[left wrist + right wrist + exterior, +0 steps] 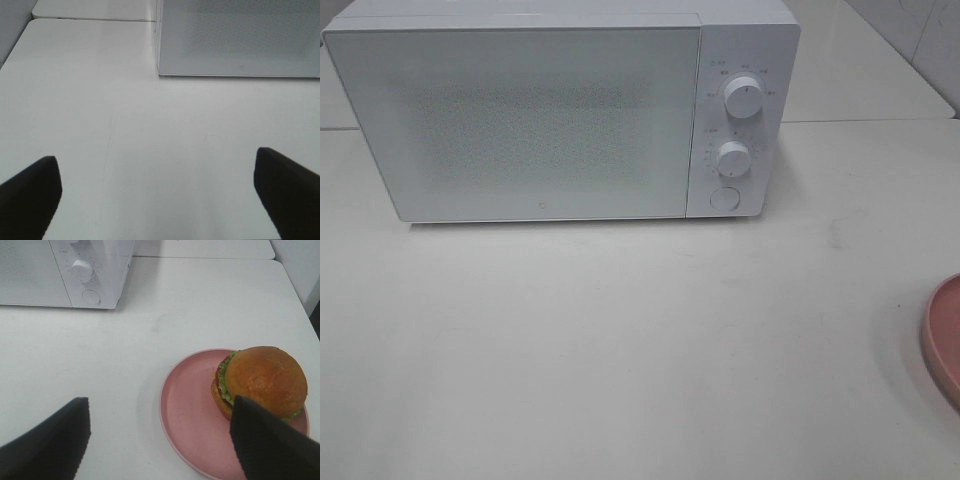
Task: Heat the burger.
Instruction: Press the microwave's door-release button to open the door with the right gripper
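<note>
1. Burger (pixel 262 380) sits on a pink plate (pixel 190 415), off toward one side of it, with a glossy brown bun on top and lettuce frilling out beneath.
2. My right gripper (pixel 160 404) hangs above that plate, jaws spread wide with nothing between them. One dark finger (pixel 265 440) overlaps the burger's near edge in my wrist view; I cannot tell whether it touches.
3. My left gripper (pixel 156 160) hovers over the white table (pixel 150 110), jaws wide apart and empty, facing the front of the microwave (pixel 235 40).
4. Seen from the high camera, the microwave stands at the back of the table with its door shut. Two knobs (pixel 744 97) and a round button (pixel 724 198) sit on its right-hand panel.
5. Only the plate's rim shows at the right edge of that high view, well apart from the microwave.
</note>
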Tool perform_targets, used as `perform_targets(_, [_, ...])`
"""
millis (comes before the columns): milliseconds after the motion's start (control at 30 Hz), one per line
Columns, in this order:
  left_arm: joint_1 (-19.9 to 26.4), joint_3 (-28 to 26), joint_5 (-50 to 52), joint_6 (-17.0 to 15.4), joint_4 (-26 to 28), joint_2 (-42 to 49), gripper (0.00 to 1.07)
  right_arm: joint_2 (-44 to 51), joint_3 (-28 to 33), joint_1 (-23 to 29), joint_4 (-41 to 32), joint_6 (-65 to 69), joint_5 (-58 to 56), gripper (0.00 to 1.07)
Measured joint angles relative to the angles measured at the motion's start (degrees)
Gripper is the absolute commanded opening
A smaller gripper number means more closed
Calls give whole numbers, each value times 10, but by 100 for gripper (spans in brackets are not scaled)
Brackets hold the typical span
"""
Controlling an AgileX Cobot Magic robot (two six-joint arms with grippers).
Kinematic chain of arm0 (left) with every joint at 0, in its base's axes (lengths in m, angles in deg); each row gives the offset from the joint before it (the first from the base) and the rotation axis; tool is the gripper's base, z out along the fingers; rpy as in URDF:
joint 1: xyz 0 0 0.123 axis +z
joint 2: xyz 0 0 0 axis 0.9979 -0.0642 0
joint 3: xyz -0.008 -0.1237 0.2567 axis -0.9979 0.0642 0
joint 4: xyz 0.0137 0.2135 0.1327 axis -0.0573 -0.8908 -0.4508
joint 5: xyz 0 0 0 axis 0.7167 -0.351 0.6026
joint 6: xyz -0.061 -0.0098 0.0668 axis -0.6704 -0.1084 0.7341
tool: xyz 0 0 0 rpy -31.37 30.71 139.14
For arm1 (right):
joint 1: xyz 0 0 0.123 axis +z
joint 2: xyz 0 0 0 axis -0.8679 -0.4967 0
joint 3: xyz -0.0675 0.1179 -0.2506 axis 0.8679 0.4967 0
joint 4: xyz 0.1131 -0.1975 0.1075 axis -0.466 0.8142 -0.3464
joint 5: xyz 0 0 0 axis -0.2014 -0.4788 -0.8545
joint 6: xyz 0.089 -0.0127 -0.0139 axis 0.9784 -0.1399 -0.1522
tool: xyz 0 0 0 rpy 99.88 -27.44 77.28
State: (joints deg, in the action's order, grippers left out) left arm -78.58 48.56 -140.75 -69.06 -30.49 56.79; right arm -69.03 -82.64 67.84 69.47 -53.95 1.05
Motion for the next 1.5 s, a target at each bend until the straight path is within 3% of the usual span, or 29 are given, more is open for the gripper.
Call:
perform_targets(633, [0,0,0,0,0,0,98,-1,-5,0,0,0,3,76])
perform_targets(1500, [0,0,0,0,0,0,98,-234,-20,0,0,0,171,76])
